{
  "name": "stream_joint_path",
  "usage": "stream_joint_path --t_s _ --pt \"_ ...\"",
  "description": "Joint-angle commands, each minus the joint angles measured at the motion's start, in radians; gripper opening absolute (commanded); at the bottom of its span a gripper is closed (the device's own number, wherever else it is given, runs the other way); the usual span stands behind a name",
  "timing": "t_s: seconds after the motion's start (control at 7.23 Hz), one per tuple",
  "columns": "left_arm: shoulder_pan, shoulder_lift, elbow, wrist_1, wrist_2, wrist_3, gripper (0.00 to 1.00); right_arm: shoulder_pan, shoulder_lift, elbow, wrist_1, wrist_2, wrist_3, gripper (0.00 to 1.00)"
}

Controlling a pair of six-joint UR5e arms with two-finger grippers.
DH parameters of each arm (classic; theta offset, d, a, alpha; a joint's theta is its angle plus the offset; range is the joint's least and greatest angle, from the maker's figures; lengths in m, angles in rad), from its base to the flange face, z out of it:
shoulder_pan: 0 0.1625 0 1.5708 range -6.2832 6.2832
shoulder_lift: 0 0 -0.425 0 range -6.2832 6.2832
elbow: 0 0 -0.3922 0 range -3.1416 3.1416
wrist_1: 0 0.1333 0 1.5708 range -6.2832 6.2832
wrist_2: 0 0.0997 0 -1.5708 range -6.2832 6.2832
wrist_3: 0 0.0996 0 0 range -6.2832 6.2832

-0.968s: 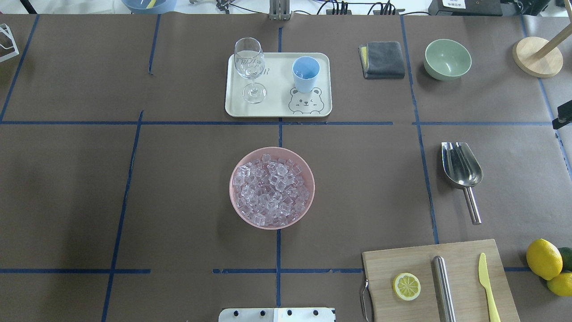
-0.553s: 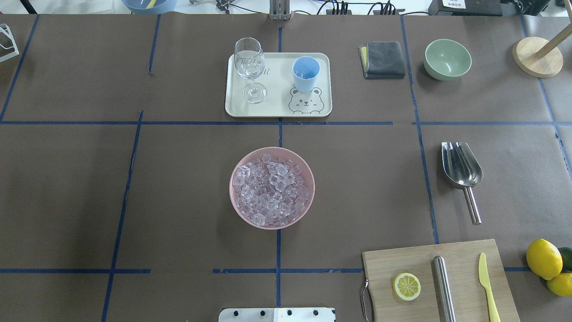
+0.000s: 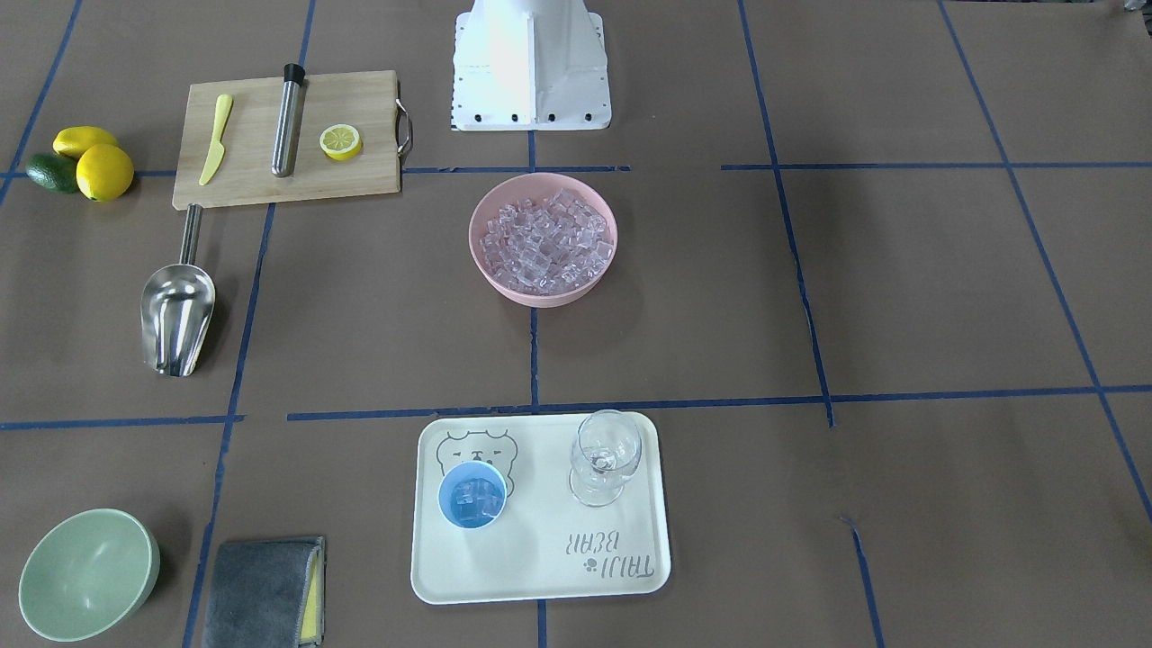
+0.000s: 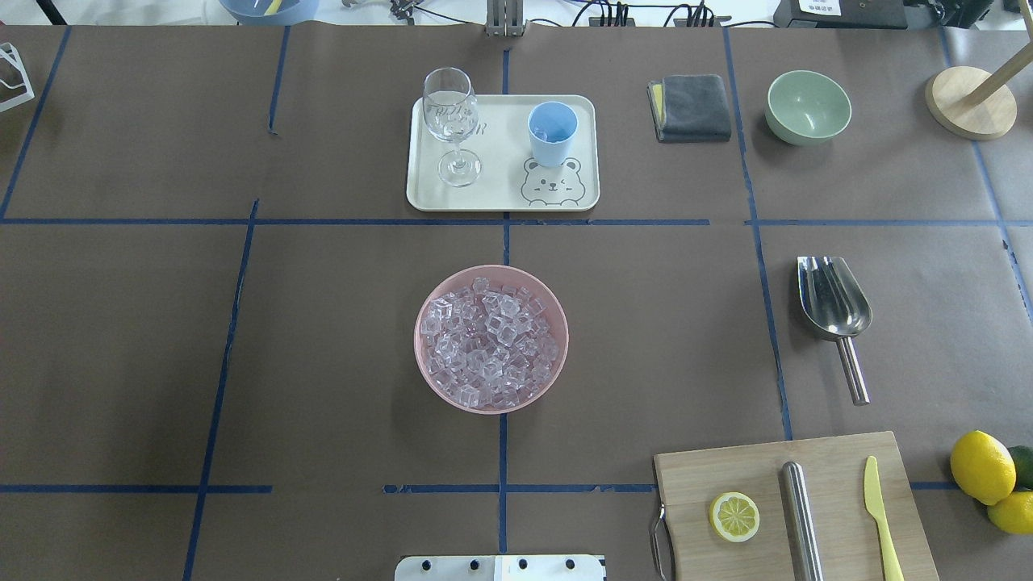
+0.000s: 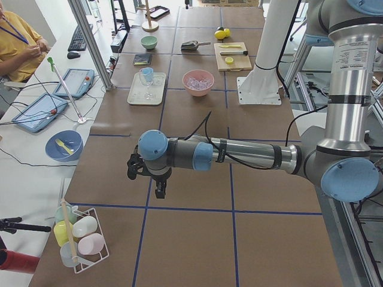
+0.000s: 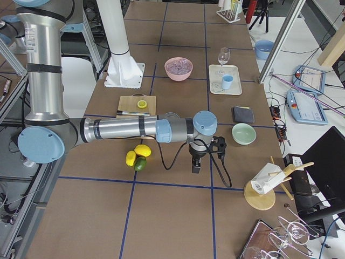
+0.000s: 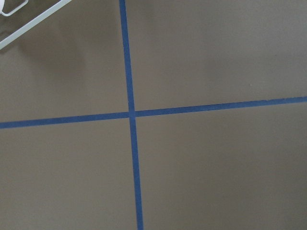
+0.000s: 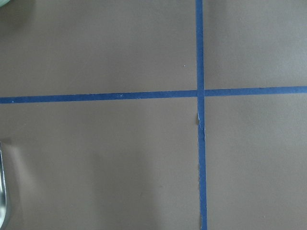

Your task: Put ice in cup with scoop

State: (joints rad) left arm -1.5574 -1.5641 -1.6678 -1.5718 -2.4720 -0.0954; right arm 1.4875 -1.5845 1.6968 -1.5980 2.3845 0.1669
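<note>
Exterior right: right pincer, spread or pressed I cannot tell, hangs apart from scoop.

Both downward: left end effector, right end effector; closure unclear.

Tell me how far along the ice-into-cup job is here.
Done: the cup on the tray already holds ice cubes. In hand: nothing; the scoop lies empty on the table, and the left gripper and right gripper hang over the table, the left far from the scoop, the right near it. Left: seemingly nothing, unless more from the pink bowl is wanted.
</note>
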Motion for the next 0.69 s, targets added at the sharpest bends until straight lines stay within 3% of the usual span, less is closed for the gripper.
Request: stream_joint_path --t_s 0.0,0.28,0.55 --pt "0.003 0.015 0.045 -0.128 0.008 -0.021 1.00 0.017 0.018 -0.011 -0.003 0.009 -0.003 1.00" --pt "0.003 0.061 0.059 -0.252 0.051 -0.024 1.00 0.017 0.012 -0.012 0.001 -0.001 -0.010 1.00" --pt "0.003 0.047 0.043 -0.246 0.074 -0.024 1.00 0.017 0.001 -0.011 0.004 -0.005 -0.017 1.00"
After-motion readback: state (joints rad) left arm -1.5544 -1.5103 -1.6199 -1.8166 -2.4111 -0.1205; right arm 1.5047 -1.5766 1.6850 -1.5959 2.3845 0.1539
